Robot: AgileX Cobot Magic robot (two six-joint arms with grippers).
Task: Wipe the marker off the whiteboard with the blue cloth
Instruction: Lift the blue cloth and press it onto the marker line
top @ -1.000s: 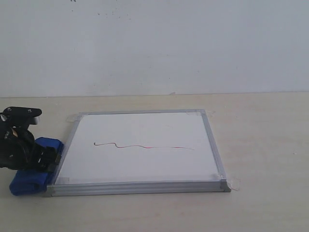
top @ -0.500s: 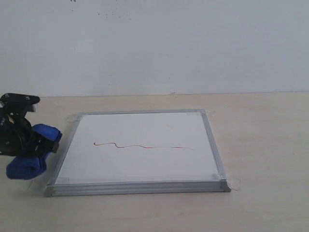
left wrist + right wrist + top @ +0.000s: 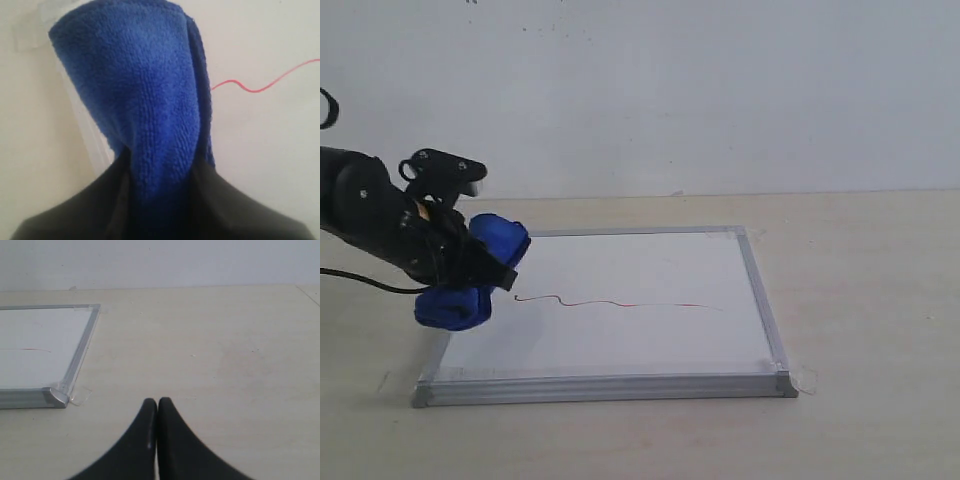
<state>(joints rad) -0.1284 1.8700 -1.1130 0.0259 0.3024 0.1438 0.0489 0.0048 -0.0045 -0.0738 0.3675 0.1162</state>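
Observation:
The whiteboard (image 3: 620, 300) lies flat on the table, silver-framed. A thin wavy marker line (image 3: 620, 303), dark at its left end and red further right, runs across its middle. My left gripper (image 3: 470, 270) is shut on the blue cloth (image 3: 480, 265), a rolled royal-blue bundle held above the board's left edge, just left of the line's start. In the left wrist view the blue cloth (image 3: 135, 100) fills the space between the black fingers (image 3: 75, 210), with the red line (image 3: 260, 85) beside it. My right gripper (image 3: 158, 405) is shut and empty over bare table, off the whiteboard's corner (image 3: 55, 397).
A light wooden table (image 3: 860, 300) stretches right of the board, with a white wall (image 3: 720, 90) behind. Clear tape tabs (image 3: 805, 378) hold the board's corners. A black cable (image 3: 360, 280) trails from the left arm.
My left gripper has lifted the blue cloth off the table at the board's left side and carried it up and right, over the board's left edge.

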